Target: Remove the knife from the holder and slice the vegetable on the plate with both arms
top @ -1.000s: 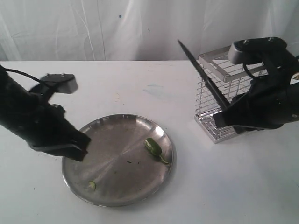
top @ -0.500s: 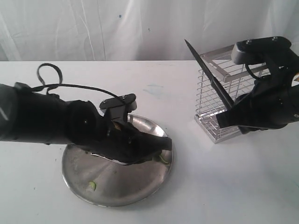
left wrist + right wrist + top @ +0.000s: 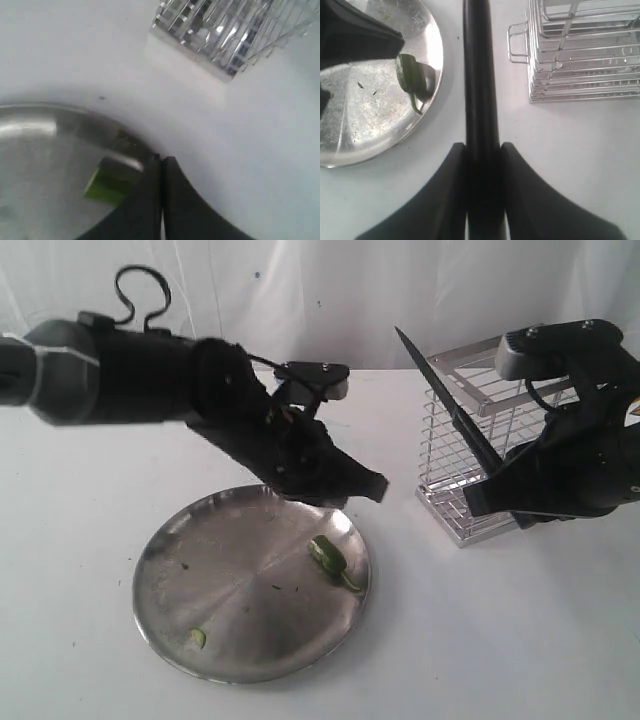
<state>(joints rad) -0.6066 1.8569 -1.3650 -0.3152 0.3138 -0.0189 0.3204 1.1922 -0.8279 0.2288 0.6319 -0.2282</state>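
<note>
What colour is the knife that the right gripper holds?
The knife is black, blade included; the exterior view shows it best.

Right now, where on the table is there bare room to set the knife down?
Bare table runs along the near side, from right of the plate to in front of the holder, and again left of the plate. It is crowded between plate and holder: the left gripper hovers there and the right gripper holds the knife.

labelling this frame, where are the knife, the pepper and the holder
knife (image 3: 450,405), exterior view, middle of the blade
pepper (image 3: 325,554), exterior view, its green body
holder (image 3: 442,472), exterior view, front wire wall
</note>
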